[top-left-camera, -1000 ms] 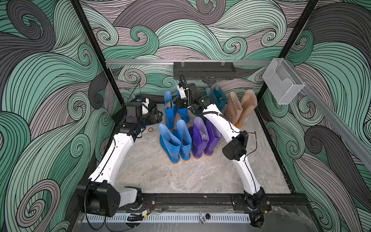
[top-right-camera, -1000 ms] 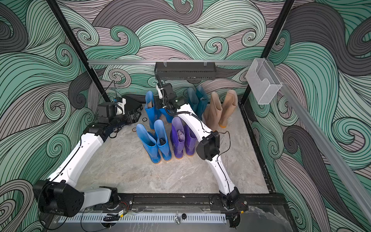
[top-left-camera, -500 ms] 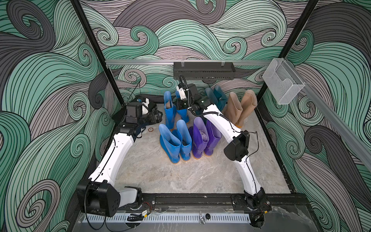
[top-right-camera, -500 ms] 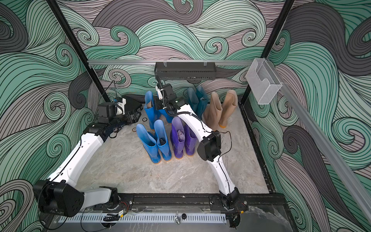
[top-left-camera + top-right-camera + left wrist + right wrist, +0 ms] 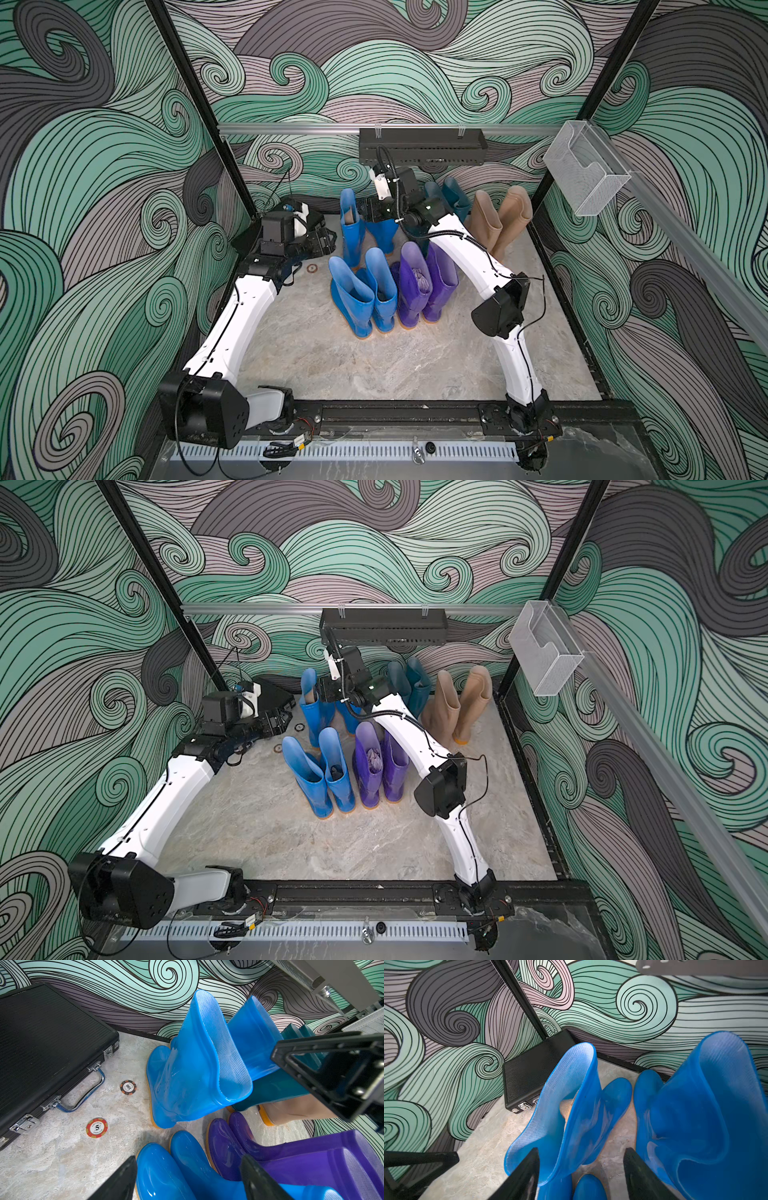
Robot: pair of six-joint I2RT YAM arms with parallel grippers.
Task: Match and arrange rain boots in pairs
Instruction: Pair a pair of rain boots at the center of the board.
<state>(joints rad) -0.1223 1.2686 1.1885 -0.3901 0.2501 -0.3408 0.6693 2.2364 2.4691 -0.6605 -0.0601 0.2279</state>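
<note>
Spread jaws of the right gripper [image 5: 581,1169] flank the gap between two glossy bright-blue rubber rain boots [image 5: 566,1109] (frame centre), seemingly gripping neither; left gripper [image 5: 187,1180] also spread.

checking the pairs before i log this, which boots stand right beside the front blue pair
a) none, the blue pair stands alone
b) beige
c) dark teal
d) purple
d: in both top views the purple boots stand side by side with the front blue pair, while the dark teal boots and the beige boots stand in the row behind, nearer the back wall.
</note>
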